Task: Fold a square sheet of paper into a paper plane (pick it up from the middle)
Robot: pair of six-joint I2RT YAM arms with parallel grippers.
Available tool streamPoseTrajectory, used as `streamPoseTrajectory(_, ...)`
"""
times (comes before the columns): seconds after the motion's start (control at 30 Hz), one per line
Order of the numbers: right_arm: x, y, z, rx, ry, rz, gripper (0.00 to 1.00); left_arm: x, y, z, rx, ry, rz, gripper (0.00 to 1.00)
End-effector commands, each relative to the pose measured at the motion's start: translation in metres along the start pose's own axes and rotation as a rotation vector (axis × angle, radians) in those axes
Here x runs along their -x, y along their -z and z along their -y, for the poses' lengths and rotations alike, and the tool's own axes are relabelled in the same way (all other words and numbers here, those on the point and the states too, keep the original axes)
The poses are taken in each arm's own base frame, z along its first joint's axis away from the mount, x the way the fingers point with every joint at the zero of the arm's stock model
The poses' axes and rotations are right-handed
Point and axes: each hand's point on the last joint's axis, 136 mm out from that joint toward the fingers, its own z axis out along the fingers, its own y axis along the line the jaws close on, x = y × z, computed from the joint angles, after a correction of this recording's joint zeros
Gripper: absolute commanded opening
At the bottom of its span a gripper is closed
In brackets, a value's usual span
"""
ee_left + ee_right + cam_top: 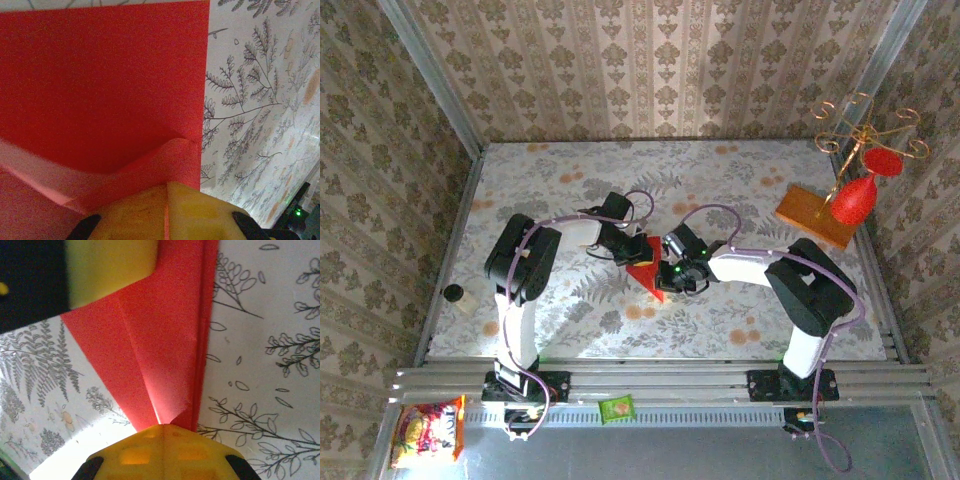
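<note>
The square sheet of paper (647, 276) is bright red and folded into a pointed dart shape, lying at the middle of the floral table between both grippers. My left gripper (636, 250) holds its upper end. In the left wrist view the yellow fingers (200, 215) are shut with a red sliver of paper (100, 90) pinched between them. My right gripper (669, 268) comes in from the right. In the right wrist view it (162, 432) is shut on the narrow tip of the creased paper (150, 340), and the left gripper's yellow finger (110, 270) grips the far end.
An orange-brown wooden board (810, 213) lies at the back right, with a red goblet ornament (853, 200) on a gold wire stand (865, 125) over it. A small dark-capped pot (454, 294) sits at the left edge. Snack packets (425, 430) lie below the front rail.
</note>
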Motion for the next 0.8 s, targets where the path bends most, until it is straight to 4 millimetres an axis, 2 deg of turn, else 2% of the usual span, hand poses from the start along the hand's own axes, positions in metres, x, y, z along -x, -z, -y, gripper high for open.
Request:
streamPoseTrajectory(0.0,-0.008,-0.007,0.024,-0.077,-0.034,-0.017,0.06,0.002,0.004,-0.013,0.086,0.005,0.015,0.1)
streamPoseTrajectory(0.2,-0.021,-0.013,0.044,-0.132,-0.073,-0.067,0.05,0.022,0.035,0.035,-0.028,-0.113,0.14,0.14)
streamPoseTrajectory(0.3,-0.024,-0.014,0.047,-0.136,-0.08,-0.07,0.05,0.022,0.044,0.038,-0.019,-0.145,0.196,0.14)
streamPoseTrajectory(0.47,-0.024,-0.016,0.047,-0.139,-0.092,-0.076,0.05,0.008,0.035,0.03,-0.037,-0.135,0.184,0.1)
streamPoseTrajectory(0.77,-0.028,-0.019,0.049,-0.144,-0.104,-0.097,0.05,-0.013,0.009,0.034,-0.098,-0.148,0.097,0.09)
